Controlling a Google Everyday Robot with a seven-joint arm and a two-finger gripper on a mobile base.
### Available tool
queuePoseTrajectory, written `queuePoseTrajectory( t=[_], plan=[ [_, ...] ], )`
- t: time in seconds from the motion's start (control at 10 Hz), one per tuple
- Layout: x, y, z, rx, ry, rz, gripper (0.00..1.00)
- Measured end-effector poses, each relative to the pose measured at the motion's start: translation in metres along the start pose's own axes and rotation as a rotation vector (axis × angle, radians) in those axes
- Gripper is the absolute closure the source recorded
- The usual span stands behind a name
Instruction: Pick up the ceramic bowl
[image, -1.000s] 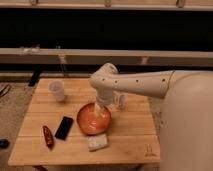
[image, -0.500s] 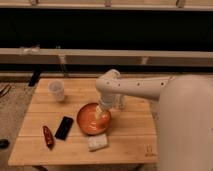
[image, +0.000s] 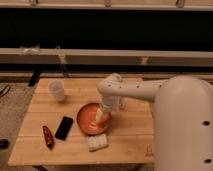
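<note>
The ceramic bowl (image: 91, 120) is a round shallow orange-red bowl on the wooden table (image: 40, 152), near its middle. My white arm reaches in from the right and bends down over the bowl's right rim. My gripper (image: 102, 116) hangs at the bowl's right inner edge, its pale fingers reaching down into the bowl. The small white cup (image: 57, 90) stands upright at the table's back left, apart from the bowl.
A black phone (image: 64, 128) lies left of the bowl. A red-brown object (image: 48, 136) lies near the front left edge. A pale packet (image: 97, 142) lies just in front of the bowl. A dark wall and a rail run behind the table.
The arm's wrist has come lower over the bowl's right rim, so the gripper now reaches into the bowl. The bowl and the other things have not moved.
</note>
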Motion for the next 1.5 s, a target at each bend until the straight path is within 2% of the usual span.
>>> queuePoseTrajectory(
  t=[0.1,0.2,0.4,0.5,0.7,0.8,0.9,1.0,1.4,1.5],
  plan=[
    [0.000,0.000,0.004,-0.005,0.005,0.005,0.23],
    [-0.001,0.001,0.007,-0.014,0.009,0.011,0.31],
    [-0.008,0.004,0.006,-0.047,0.002,0.018,0.54],
    [-0.012,0.006,0.001,-0.065,-0.012,0.021,0.62],
    [-0.026,0.010,-0.016,-0.127,-0.072,0.041,0.84],
    [-0.028,0.011,-0.019,-0.138,-0.083,0.045,0.88],
    [-0.034,0.007,-0.039,-0.202,-0.148,0.077,1.00],
    [-0.037,0.006,-0.053,-0.245,-0.189,0.094,1.00],
    [-0.040,0.007,-0.078,-0.313,-0.257,0.078,1.00],
    [-0.042,0.008,-0.089,-0.332,-0.285,0.066,1.00]
  ],
)
